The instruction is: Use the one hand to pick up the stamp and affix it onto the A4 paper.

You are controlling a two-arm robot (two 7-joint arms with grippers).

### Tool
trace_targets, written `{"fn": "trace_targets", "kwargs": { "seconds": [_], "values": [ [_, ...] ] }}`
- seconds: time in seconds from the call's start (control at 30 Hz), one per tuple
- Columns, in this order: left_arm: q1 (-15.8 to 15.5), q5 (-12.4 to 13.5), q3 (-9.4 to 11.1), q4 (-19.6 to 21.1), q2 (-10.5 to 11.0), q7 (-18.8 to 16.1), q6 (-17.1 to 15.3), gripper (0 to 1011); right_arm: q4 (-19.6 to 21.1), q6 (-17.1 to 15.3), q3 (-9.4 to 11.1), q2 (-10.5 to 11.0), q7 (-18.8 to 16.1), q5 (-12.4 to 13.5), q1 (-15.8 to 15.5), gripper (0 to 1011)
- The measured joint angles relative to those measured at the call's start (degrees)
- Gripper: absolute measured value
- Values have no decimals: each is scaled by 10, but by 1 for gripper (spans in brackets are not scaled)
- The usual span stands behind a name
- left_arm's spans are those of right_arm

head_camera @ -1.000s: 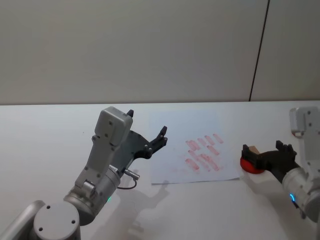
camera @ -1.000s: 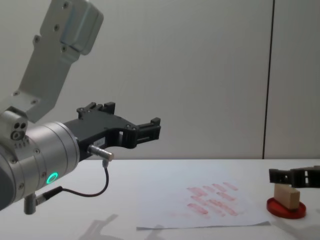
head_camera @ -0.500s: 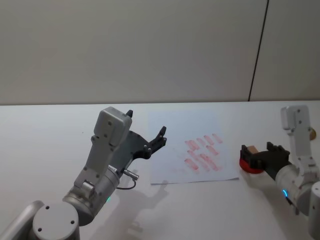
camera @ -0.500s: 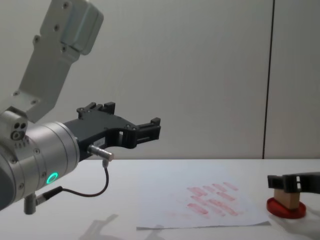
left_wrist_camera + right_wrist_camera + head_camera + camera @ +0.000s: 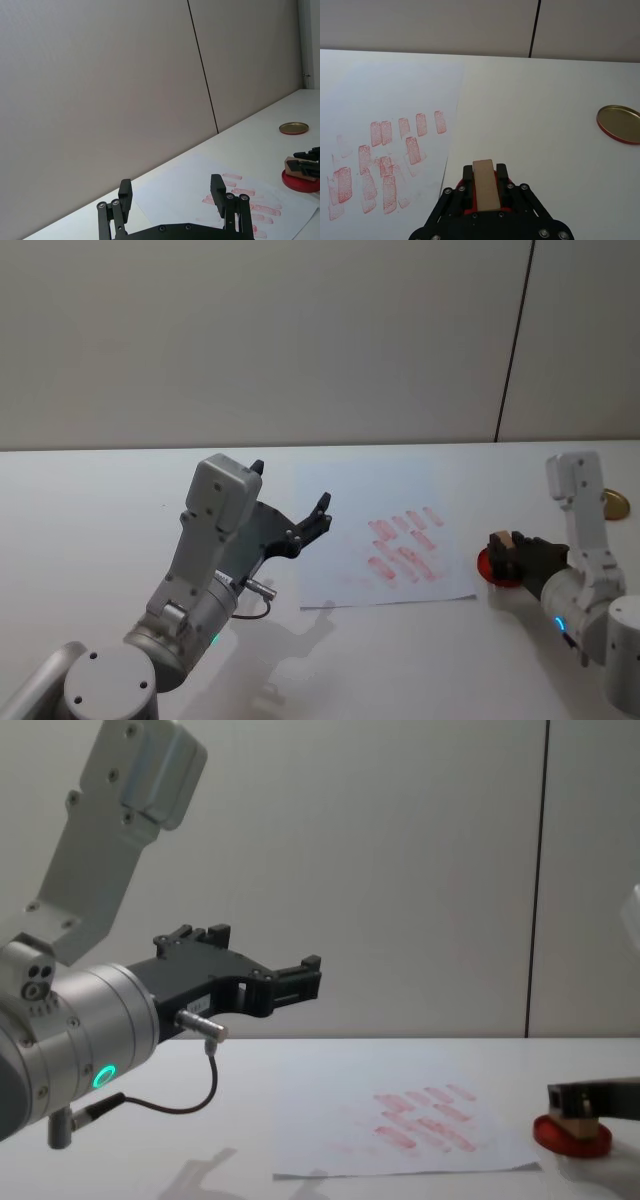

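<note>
Head view: the right pincer [image 5: 503, 552] is closed round the stamp [image 5: 506, 538] on the red ink pad [image 5: 486, 566], just beside the A4 paper [image 5: 380, 530]. The left pincer [image 5: 292, 485] hangs open, idle. Right wrist view: the grip looks centred (good), so lift straight up, then cross to bare paper.

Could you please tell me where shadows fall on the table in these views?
Head view: the left hand casts a soft shadow on the table by the near edge of the A4 paper; a fainter one lies beside the right hand, shut on the stamp. Chest view: pale arm shadows left of the paper. No hard glare.
</note>
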State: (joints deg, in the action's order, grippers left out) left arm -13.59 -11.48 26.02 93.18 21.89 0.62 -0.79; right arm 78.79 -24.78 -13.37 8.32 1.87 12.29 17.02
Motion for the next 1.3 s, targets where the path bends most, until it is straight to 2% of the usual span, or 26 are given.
{"fn": "trace_targets", "kwargs": {
  "seconds": [0.07, 0.17, 0.9, 1.13, 1.3],
  "values": [
    [0, 0, 0, 0, 0, 0, 0, 993, -4, -1, 0, -1, -1, -2, 2, 233],
    [0, 0, 0, 0, 0, 0, 0, 993, -8, -2, 0, -3, -1, -4, 5, 214],
    [0, 0, 0, 0, 0, 0, 0, 993, -35, -12, 1, -12, 1, -8, 18, 216],
    [0, 0, 0, 0, 0, 0, 0, 993, -30, -12, 2, -13, 1, -10, 16, 216],
    [0, 0, 0, 0, 0, 0, 0, 993, -10, -12, -2, -13, -2, -15, 10, 216]
  ]
}}
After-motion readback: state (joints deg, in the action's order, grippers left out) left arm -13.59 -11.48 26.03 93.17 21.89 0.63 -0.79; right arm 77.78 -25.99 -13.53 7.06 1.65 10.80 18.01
